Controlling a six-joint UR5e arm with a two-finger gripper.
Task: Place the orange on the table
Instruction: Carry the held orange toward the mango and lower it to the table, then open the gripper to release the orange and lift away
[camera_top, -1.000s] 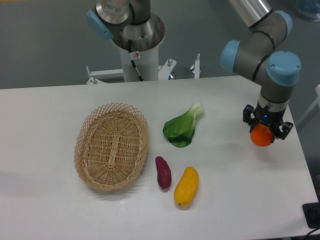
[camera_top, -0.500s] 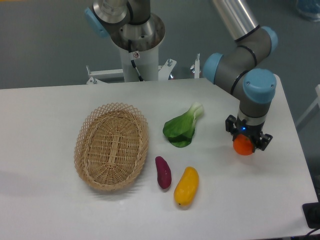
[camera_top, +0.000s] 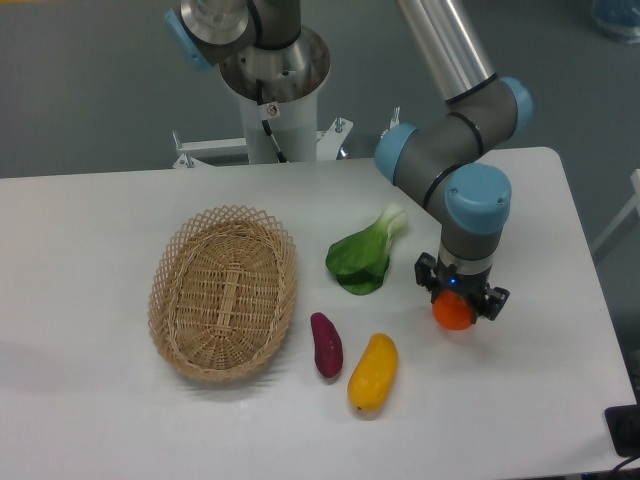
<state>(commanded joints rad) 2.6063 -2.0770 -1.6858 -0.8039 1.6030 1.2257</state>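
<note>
The orange (camera_top: 453, 314) is a small round bright-orange fruit held in my gripper (camera_top: 459, 305), which points straight down and is shut on it. It hangs just above the white table (camera_top: 530, 390), right of the middle, to the right of the green leafy vegetable. I cannot tell whether the orange touches the tabletop. The gripper body hides the orange's top.
An oval wicker basket (camera_top: 223, 292) sits at the left. A green bok choy (camera_top: 364, 255) lies at the centre, a purple sweet potato (camera_top: 326, 344) and a yellow-orange mango-like fruit (camera_top: 373, 372) in front of it. The arm's base (camera_top: 272, 70) stands behind the table.
My gripper has carried the orange leftward and toward the front, from near the table's right edge to a spot beside the leafy vegetable. The other things have not moved.
</note>
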